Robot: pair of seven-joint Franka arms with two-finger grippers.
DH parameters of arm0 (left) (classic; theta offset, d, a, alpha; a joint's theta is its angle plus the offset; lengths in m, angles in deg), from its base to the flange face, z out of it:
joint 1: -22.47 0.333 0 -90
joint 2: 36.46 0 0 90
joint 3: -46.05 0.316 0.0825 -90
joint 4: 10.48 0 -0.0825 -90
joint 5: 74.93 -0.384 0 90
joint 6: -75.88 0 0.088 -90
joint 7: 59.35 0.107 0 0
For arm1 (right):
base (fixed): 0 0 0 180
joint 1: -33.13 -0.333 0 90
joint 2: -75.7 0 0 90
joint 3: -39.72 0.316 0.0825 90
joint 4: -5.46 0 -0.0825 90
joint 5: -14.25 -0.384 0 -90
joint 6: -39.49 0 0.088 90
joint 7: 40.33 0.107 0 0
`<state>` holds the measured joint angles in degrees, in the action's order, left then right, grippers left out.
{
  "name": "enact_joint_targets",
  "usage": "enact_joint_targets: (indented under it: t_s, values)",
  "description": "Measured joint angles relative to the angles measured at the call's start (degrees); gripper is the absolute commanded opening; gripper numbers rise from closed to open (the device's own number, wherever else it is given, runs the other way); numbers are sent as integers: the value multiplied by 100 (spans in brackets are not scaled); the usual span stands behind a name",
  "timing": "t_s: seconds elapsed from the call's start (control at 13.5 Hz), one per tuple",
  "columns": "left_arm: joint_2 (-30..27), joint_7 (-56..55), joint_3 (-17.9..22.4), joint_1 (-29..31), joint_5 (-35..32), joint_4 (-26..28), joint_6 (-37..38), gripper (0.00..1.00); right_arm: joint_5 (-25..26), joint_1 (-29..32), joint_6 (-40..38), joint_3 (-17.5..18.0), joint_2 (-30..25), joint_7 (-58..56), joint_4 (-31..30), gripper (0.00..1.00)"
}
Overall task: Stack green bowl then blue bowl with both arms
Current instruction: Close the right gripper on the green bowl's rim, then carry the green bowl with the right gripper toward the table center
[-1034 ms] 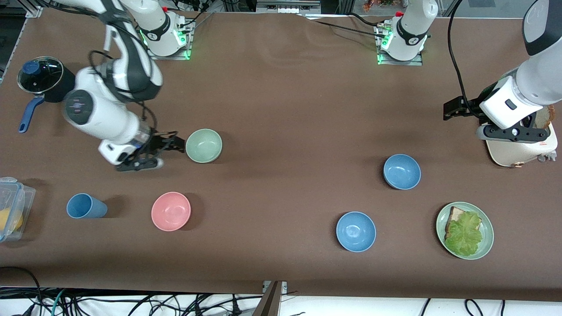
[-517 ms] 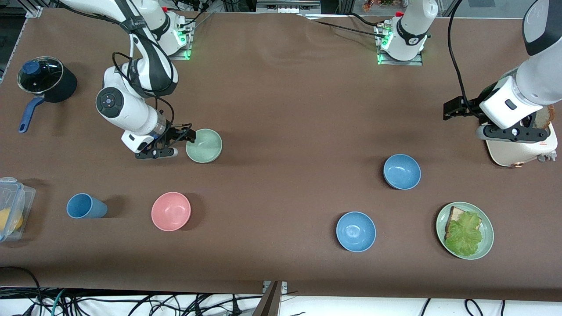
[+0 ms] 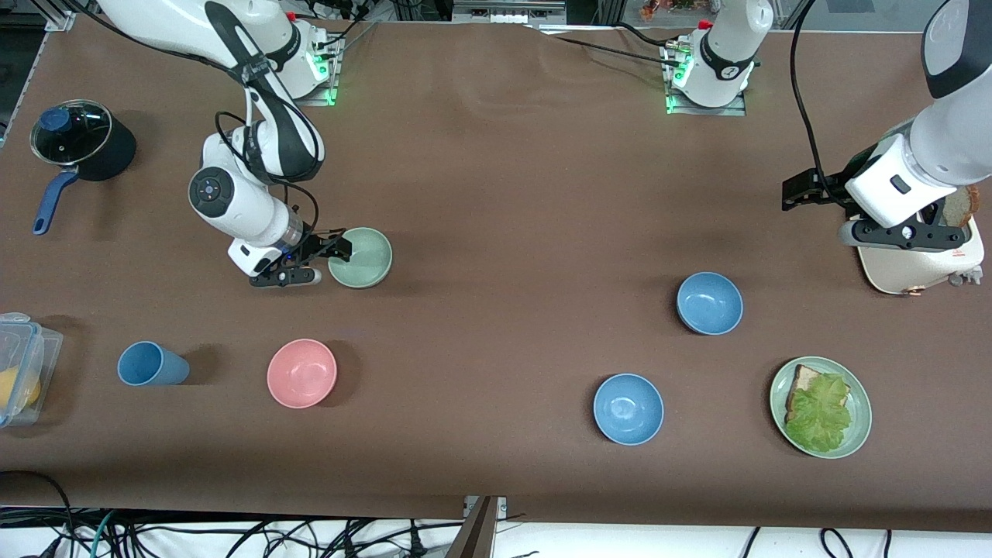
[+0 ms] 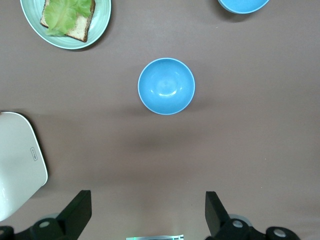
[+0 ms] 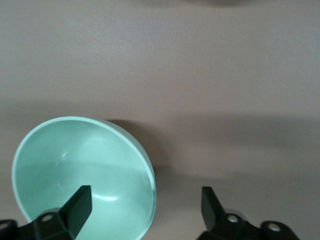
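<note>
The green bowl stands upright on the table toward the right arm's end. My right gripper is open and low at its rim. In the right wrist view the gripper straddles the rim of the green bowl, one finger over the inside and one outside. Two blue bowls stand toward the left arm's end, one farther from the front camera than the other. My left gripper waits open and empty up over the white toaster. The left wrist view shows this gripper and the farther blue bowl.
A pink bowl and a blue cup stand nearer the front camera than the green bowl. A black pot and a clear container are at the right arm's end. A green plate with bread and lettuce sits near the toaster.
My right arm has swung toward the green bowl, and its open gripper now reaches the bowl's rim. The left arm and all bowls have not moved.
</note>
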<state>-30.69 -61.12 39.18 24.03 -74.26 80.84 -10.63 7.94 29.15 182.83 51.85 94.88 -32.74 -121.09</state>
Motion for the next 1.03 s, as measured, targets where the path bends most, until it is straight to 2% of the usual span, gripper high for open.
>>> enact_joint_targets:
  t_s: [0.07, 0.44, 0.67, 0.81, 1.03]
  values:
    - [0, 0, 0, 0, 0, 0, 2, 100, 0, -1, 4, 0, 34, 89, -3, 37]
    - [0, 0, -1, -1, 0, 0, 11, 100, -1, -55, 5, 9, 79, 191, -20, 0]
    - [0, 0, -1, -2, 0, 0, 11, 100, -3, -63, 6, 12, 81, 284, -22, 0]
    - [1, 0, 2, 1, 0, 0, 12, 100, -3, -81, 53, 136, 59, 342, 53, 0]
    - [4, 0, 11, 10, 0, 0, 14, 100, -3, -438, 47, 423, 22, 662, 612, 0]
